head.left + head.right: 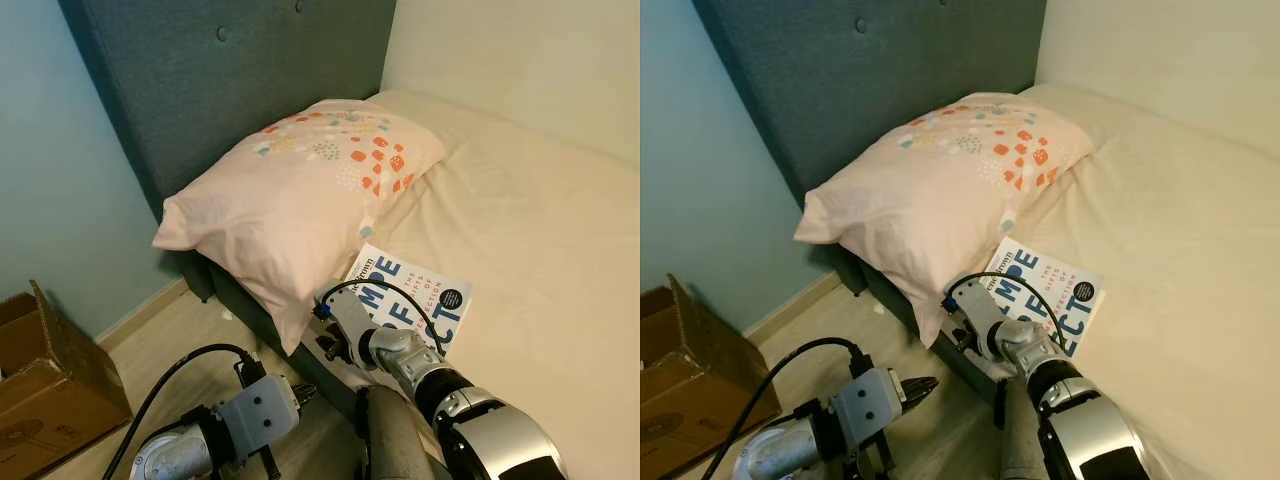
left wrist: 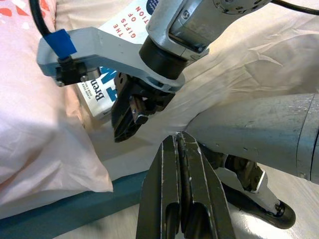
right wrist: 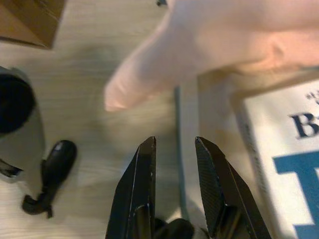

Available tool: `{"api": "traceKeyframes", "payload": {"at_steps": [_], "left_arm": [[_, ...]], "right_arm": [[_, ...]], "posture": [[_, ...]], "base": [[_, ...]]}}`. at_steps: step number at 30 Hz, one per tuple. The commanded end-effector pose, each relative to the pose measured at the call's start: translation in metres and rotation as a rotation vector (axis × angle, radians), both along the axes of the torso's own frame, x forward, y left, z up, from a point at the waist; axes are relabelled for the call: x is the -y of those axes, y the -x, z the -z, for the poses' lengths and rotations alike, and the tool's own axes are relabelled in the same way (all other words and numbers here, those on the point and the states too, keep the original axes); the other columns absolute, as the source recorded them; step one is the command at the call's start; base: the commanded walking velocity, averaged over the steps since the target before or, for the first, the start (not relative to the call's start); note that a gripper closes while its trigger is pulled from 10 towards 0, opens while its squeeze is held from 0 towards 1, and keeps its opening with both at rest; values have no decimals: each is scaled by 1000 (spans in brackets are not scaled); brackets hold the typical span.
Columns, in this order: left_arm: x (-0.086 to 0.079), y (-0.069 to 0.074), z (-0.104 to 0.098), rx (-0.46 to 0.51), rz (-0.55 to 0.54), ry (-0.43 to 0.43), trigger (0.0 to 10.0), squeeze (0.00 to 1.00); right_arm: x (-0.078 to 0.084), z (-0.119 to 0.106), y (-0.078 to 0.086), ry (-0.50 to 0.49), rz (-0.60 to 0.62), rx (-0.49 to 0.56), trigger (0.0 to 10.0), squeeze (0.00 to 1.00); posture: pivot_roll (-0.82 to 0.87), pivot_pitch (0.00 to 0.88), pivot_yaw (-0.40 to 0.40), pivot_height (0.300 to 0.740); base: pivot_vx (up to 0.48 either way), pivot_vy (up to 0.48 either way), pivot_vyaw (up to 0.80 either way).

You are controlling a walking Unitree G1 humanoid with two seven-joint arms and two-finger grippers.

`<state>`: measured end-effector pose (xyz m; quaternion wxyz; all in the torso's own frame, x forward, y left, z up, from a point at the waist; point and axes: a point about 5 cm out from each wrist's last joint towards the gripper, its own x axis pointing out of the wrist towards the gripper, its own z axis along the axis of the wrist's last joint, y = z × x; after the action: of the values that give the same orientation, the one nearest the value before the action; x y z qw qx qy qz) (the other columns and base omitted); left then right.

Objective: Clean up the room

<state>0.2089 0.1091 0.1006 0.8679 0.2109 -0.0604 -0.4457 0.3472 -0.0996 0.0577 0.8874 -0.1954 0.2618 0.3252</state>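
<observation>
The right gripper (image 2: 130, 117) hangs at the bed's near edge, just short of the book's (image 1: 415, 300) lower corner, fingers parted a little and holding nothing. In the right wrist view the two black fingers (image 3: 137, 189) point down past the mattress side toward the floor (image 3: 75, 99), and the book (image 3: 284, 149) lies off to one side of them, not between them. So the book sits beyond and slightly to the right of the gripper, up on the sheet, with the gripper lower than its cover, or so it seems from the head views.

The book lies flat on the bed (image 1: 540, 220), face up, its upper left corner just beside the pillow (image 1: 300, 190). Its long axis runs on a slant, from the pillow down and away to the right. The long edge nearest the bed's side is the one that faces the gripper.

The right arm is clearly the nearer one. The left gripper (image 1: 912, 388) is held low over the floor beside the bed, fingers pressed together and empty, well apart from the book.

To take the book, the right gripper would likely need to rise and turn toward that near long edge. A cardboard box (image 1: 45, 370) stands on the floor at the left.
</observation>
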Motion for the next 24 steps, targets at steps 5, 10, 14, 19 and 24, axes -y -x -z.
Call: {"api": "traceKeyframes", "payload": {"at_steps": [5, 10, 14, 19, 24], "left_arm": [[-2, 5, 2, -17, 20, -29, 10000, 0], [-2, 4, 2, -17, 23, -30, 10000, 0], [-2, 4, 2, -17, 24, -31, 10000, 0], [-1, 5, 2, -20, 29, -35, 10000, 0], [-2, 6, 2, -19, 28, -37, 10000, 0]], "right_arm": [[12, 4, 0, 60, 68, 20, 10000, 0], [25, -3, -7, 81, 155, 91, 10000, 0], [28, -6, -9, 85, 182, 115, 10000, 0], [28, -7, -10, 75, 194, 122, 10000, 0], [25, -6, -9, 56, 185, 115, 10000, 0]], "posture": [[2, 284, -57, 559], [3, 285, -55, 559], [3, 285, -55, 559], [3, 285, -52, 559], [2, 275, -55, 559]], "base": [[0, 0, 0], [0, 0, 0], [0, 0, 0], [0, 0, 0], [0, 0, 0]]}}
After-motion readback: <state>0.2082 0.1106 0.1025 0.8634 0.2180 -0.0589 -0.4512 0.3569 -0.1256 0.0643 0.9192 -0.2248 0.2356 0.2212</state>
